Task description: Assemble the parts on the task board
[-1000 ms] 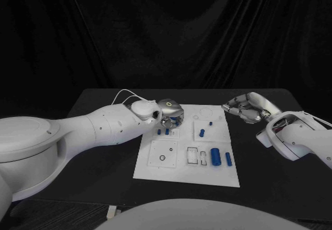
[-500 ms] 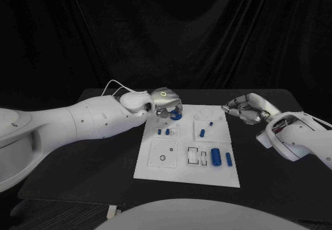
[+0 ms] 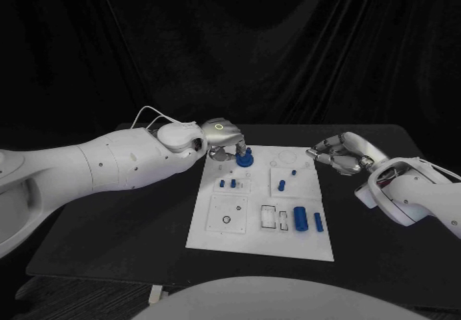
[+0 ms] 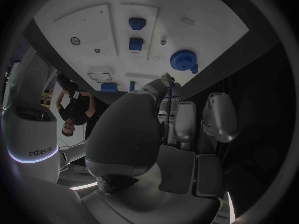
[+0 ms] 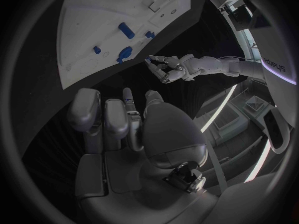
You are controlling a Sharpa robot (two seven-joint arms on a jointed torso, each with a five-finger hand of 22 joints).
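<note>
The left robot hand [image 3: 223, 141] hangs over the far left corner of the task board [image 3: 216, 233], fingers apart and holding nothing; in the left wrist view its fingertips [image 4: 167, 77] stand just short of a round blue part [image 4: 183, 60] that sits on the board, with a sliver of white between them. A second ago this hand was lower and nearer the middle of the board, just beyond the two small blue pegs [image 3: 226, 183]; it has since shifted slightly toward the far edge, and the round blue part [image 3: 244, 159] now sits exposed beside it (so it looks set down and let go, though whether it is fully seated I cannot tell).

The right robot hand [image 3: 336, 154] hovers off the board's right edge above the black table [image 3: 125, 220], fingers loosely curled and gripping nothing, much where it was before.

Farther out on the board, two blue cylinders [image 3: 308, 219] lie near the right side, and a blue peg [image 3: 282, 185] stands mid-board. With these pieces unplaced, the assembly seems well short of finished.
</note>
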